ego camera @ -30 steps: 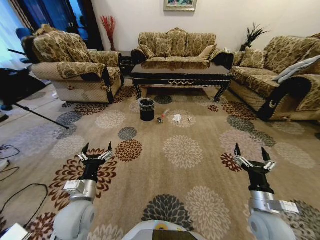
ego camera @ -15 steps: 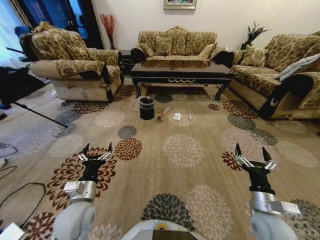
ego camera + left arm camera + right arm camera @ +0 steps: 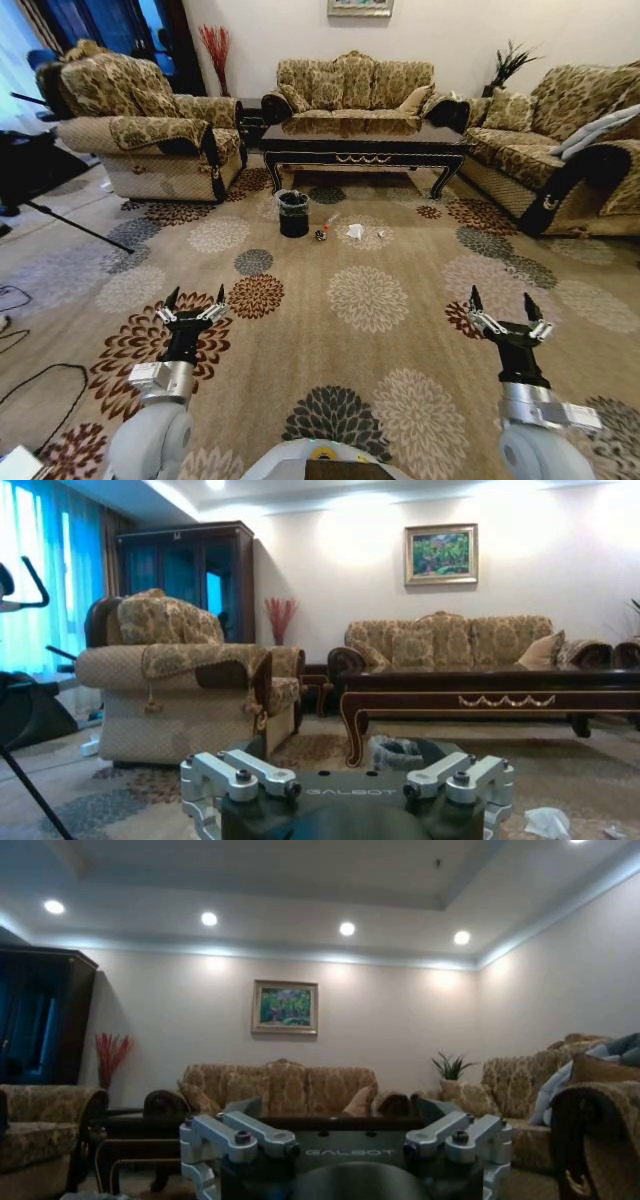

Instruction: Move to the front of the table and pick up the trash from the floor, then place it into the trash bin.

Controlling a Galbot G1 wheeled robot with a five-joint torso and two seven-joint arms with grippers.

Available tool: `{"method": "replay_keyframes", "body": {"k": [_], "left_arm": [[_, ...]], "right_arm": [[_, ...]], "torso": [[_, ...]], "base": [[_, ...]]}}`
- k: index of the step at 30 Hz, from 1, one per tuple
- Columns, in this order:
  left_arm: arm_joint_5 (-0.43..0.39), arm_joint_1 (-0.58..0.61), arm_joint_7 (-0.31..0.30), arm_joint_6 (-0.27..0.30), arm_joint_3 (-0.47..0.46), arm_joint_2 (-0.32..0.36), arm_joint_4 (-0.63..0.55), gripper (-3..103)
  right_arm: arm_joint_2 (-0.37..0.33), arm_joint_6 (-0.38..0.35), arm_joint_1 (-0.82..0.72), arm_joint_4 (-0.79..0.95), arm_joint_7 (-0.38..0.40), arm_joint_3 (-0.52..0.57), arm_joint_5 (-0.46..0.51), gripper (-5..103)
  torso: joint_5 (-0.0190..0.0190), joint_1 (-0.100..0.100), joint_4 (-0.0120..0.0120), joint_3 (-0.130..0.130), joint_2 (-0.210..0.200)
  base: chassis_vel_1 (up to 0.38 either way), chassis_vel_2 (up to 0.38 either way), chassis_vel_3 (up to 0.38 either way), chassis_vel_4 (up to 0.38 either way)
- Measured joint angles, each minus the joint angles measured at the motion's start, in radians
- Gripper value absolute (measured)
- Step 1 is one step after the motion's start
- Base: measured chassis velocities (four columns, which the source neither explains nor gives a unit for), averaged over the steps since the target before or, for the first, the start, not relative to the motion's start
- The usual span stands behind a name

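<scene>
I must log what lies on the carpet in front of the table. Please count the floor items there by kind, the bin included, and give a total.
White paper wad: 1
Clear plastic bottle with red cap: 1
Small dark ball: 1
Black trash bin: 1
Tiny unclear scrap beside the wad: 1
Total: 5
</scene>
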Motion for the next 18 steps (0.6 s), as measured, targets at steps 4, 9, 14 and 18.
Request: {"method": "replay_keyframes", "body": {"k": [4, 9, 14, 18], "left_arm": [[0.0, 0.0, 0.001, 0.0, 0.0, 0.002, 0.001, 100], [0.0, -0.001, 0.002, 0.0, -0.003, 0.007, 0.004, 100], [-0.001, -0.003, 0.003, 0.0, -0.004, 0.011, 0.008, 100], [-0.004, -0.007, 0.004, -0.001, -0.005, 0.015, 0.01, 100]], "right_arm": [[-0.001, 0.004, 0.002, -0.008, -0.017, 0.003, -0.001, 100], [-0.002, 0.009, 0.008, -0.017, -0.023, 0.002, -0.002, 100], [-0.002, 0.01, 0.012, -0.022, -0.023, -0.001, -0.003, 100], [-0.002, 0.01, 0.015, -0.027, -0.023, -0.003, -0.004, 100]], "torso": [[-0.0001, -0.004, 0.0, -0.011, -0.014], [0.0, -0.009, 0.0001, -0.027, -0.036], [-0.0001, -0.01, -0.0001, -0.041, -0.054], [0.0, -0.01, -0.0002, -0.056, -0.07]], "base": [[0.0, 0.0, 0.0, 0.0], [0.0, 0.0, 0.0, 0.0], [-0.028, 0.017, 0.017, -0.029], [-0.108, 0.101, 0.093, -0.113]]}}
